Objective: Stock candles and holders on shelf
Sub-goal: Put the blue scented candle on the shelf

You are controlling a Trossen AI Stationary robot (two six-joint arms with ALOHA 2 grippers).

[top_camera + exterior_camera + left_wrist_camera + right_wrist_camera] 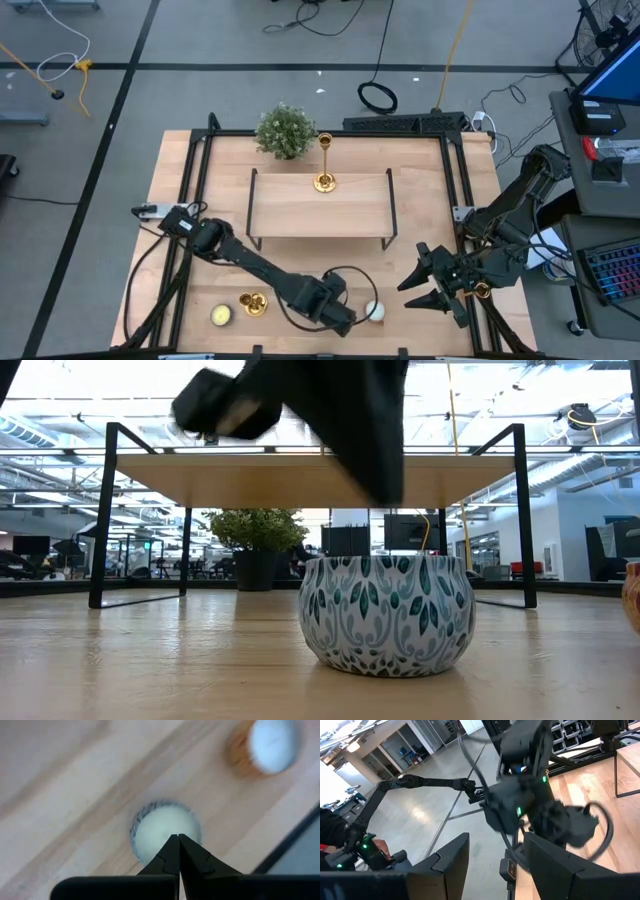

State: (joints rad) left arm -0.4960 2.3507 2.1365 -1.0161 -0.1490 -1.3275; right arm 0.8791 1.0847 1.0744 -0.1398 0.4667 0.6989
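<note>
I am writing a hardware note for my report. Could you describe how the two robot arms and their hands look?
Both arms are dark, nearly black, jointed links. The left arm carries a thin black cable looping near its wrist. Its hand ends in two slim, tapered black fingers. The right hand has two broader, angular black fingers. In the right wrist view, small green lights glow on the left arm's housing.

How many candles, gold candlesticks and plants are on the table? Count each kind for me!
Candles: 3 (yellowish candle, white candle, patterned candle)
Gold candlesticks: 3 (standing candlesticks)
Plants: 1 (green plant)
Total: 7
</note>
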